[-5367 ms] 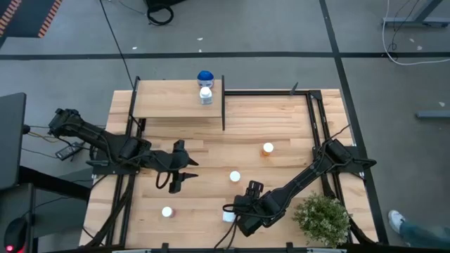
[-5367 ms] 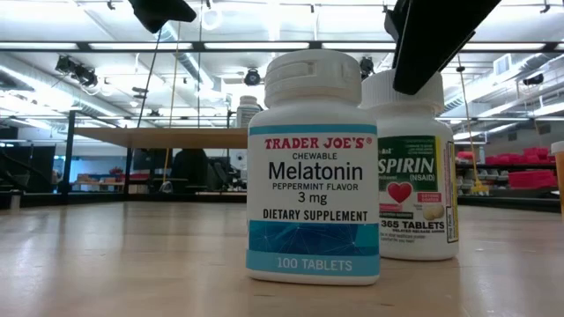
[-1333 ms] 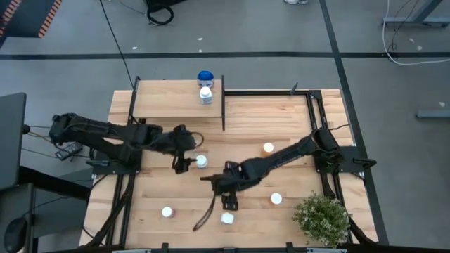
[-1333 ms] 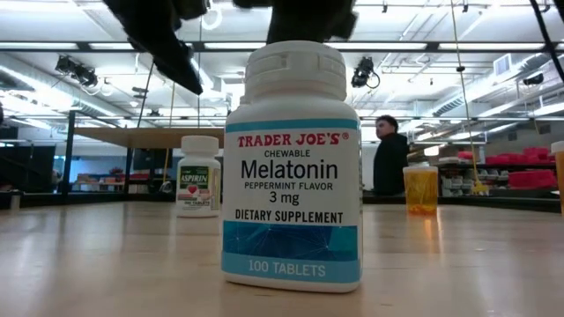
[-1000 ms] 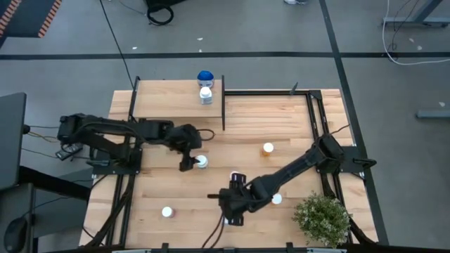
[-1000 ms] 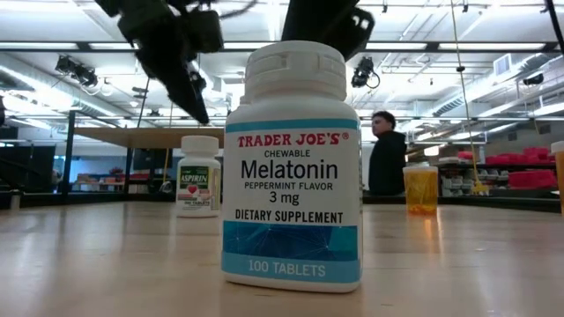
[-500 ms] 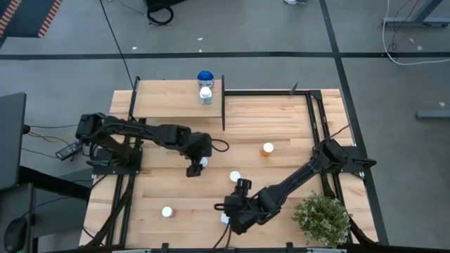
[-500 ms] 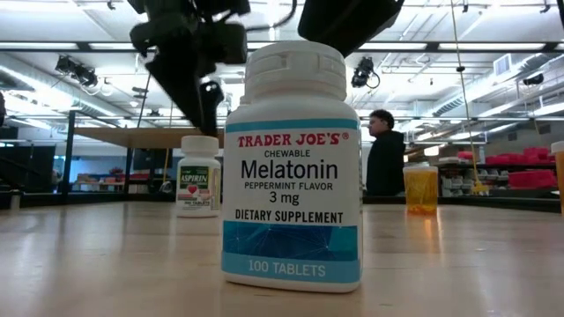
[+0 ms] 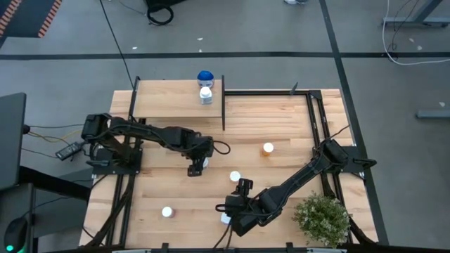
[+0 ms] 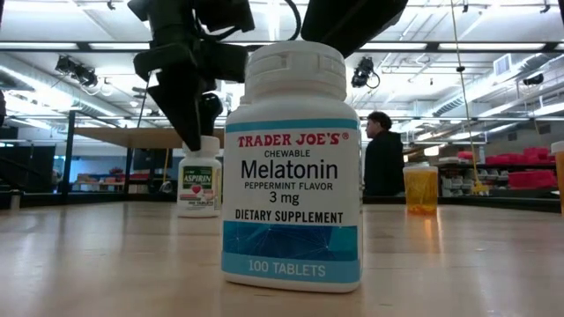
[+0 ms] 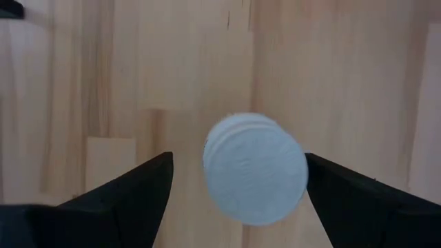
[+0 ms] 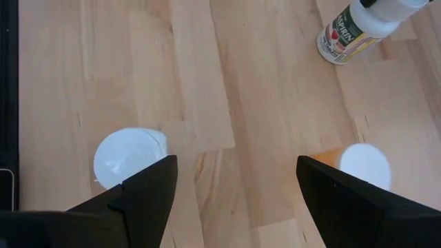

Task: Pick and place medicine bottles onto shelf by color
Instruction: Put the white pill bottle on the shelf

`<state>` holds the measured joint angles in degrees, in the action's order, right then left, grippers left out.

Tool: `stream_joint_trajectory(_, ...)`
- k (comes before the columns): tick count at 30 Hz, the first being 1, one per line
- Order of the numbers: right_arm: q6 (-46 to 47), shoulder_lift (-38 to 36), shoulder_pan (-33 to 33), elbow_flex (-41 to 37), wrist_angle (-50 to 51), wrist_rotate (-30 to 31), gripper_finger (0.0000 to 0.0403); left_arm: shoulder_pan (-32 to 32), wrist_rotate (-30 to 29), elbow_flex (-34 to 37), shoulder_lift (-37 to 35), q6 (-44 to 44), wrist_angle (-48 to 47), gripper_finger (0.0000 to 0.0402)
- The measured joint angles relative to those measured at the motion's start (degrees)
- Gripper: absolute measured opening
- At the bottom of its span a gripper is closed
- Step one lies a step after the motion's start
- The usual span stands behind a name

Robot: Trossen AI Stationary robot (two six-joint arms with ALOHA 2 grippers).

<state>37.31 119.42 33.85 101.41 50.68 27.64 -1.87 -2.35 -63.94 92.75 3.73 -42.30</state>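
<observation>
My left gripper [image 9: 196,167] is open and lowered over a white aspirin bottle [image 9: 203,162] that stands upright on its base mid-table. In the left wrist view its fingers flank the bottle's white cap [image 11: 255,169]; I cannot tell whether they touch it. My right gripper [image 9: 235,209] hangs open above the white melatonin bottle [image 10: 293,167] near the table's near edge, apart from it. The shelf [image 9: 165,98] at the far left carries a blue-topped bottle [image 9: 204,76] and a white bottle [image 9: 205,95].
An orange bottle [image 9: 268,148] stands right of centre. A white-capped orange one [image 9: 235,177] stands between the two grippers, and another white-capped bottle [image 9: 166,211] stands near the left near corner. A green potted plant [image 9: 322,218] fills the right near corner. A person [image 10: 383,163] stands beyond the table.
My left gripper has moved a little toward the table's far edge and come down around the aspirin bottle's cap, still open. My right gripper has shifted a little toward the table's left, staying above the melatonin bottle. The aspirin bottle has moved from beside the melatonin bottle to mid-table.
</observation>
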Motion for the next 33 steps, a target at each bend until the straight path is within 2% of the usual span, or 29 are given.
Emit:
stream_joint_trajectory(11,-0.2,0.0,0.0,0.0,0.0,0.0,0.0306,-1.0,-0.3,0.0,0.0,0.0,0.9,0.0312)
stream_joint_trajectory(14,-0.2,0.0,0.0,0.0,0.0,0.0,0.0306,-1.0,-0.4,0.0,0.0,0.0,0.9,0.0286)
stream_joint_trajectory(20,-0.2,0.0,0.0,0.0,0.0,0.0,0.0306,-1.0,-0.4,0.0,-0.1,0.0,0.1,0.0205)
stream_joint_trajectory(28,-0.9,0.0,0.0,0.0,0.0,0.0,0.0306,-0.7,-0.4,-0.2,-1.1,-0.4,-5.2,0.0205)
stream_joint_trajectory(33,-0.9,0.0,0.0,0.0,0.0,0.0,0.0306,0.1,-1.0,-6.4,-2.6,-0.6,-13.1,0.0212)
